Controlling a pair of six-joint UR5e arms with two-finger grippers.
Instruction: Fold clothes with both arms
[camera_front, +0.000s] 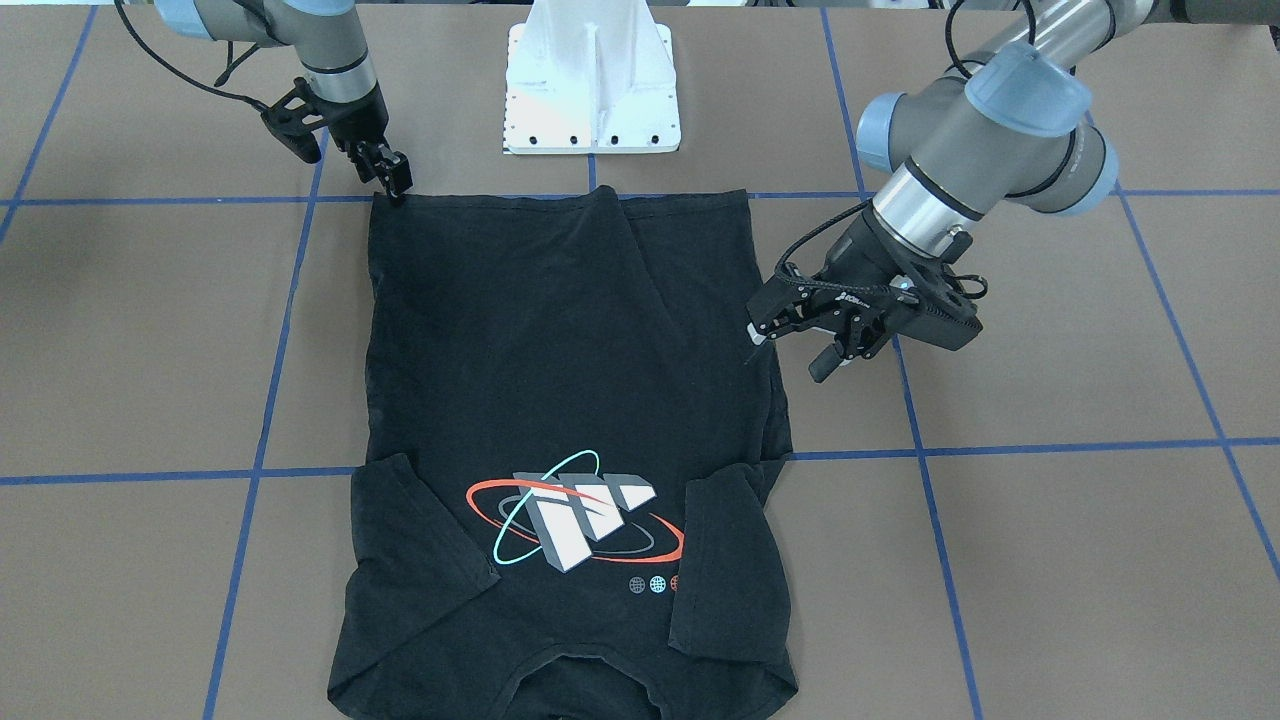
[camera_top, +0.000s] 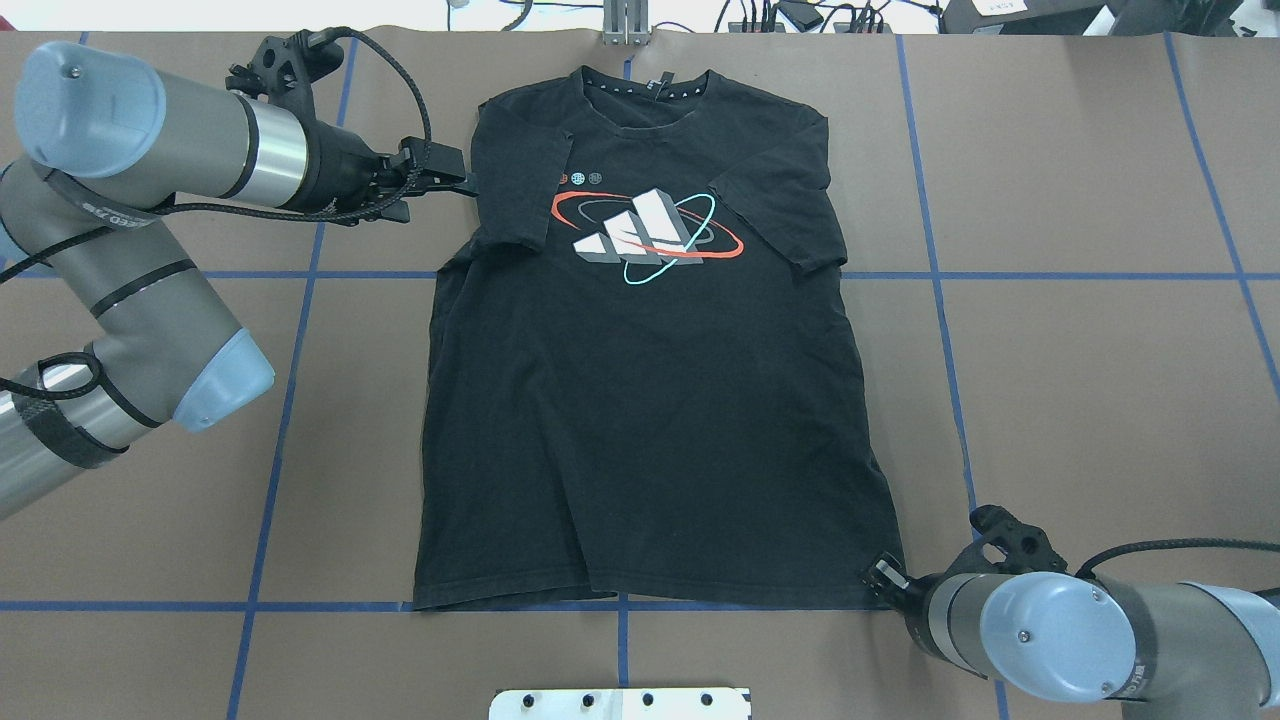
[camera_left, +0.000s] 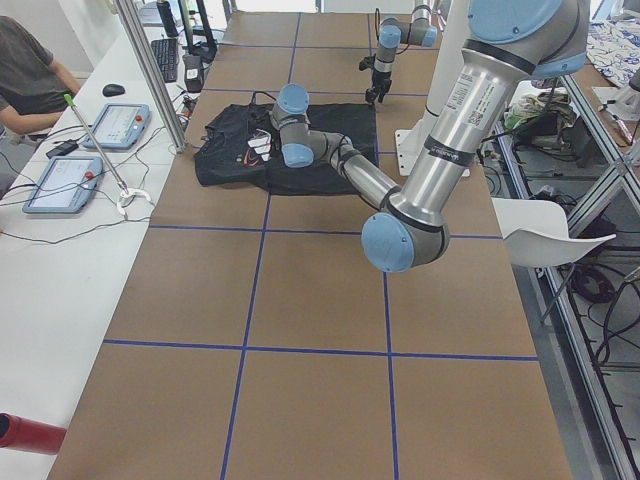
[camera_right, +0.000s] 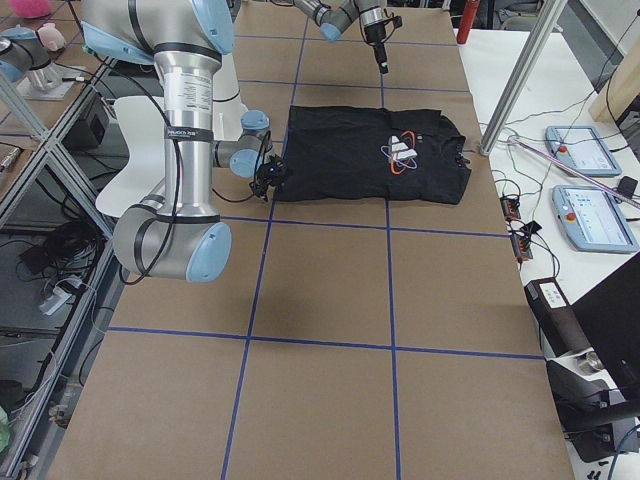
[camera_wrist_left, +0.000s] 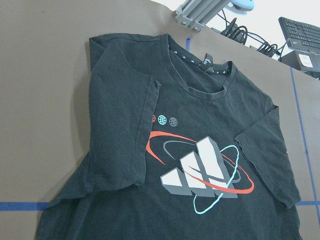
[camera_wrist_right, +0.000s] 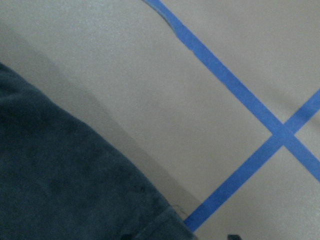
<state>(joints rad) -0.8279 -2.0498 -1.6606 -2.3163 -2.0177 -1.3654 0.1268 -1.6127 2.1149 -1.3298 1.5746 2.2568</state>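
My right gripper (camera_front: 397, 183) is still mostly open, closing at the T-shirt's (camera_front: 570, 330) near hem corner (camera_front: 380, 200). My left gripper (camera_front: 757, 332) (jaws wide open) hovers by the far sleeve (camera_top: 510, 190), presumably for a joint fold.

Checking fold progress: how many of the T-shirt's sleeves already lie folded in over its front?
2. One sleeve lies folded onto the front of the T-shirt, on the robot's left of the logo; the other sleeve on its right. Neither is hidden.
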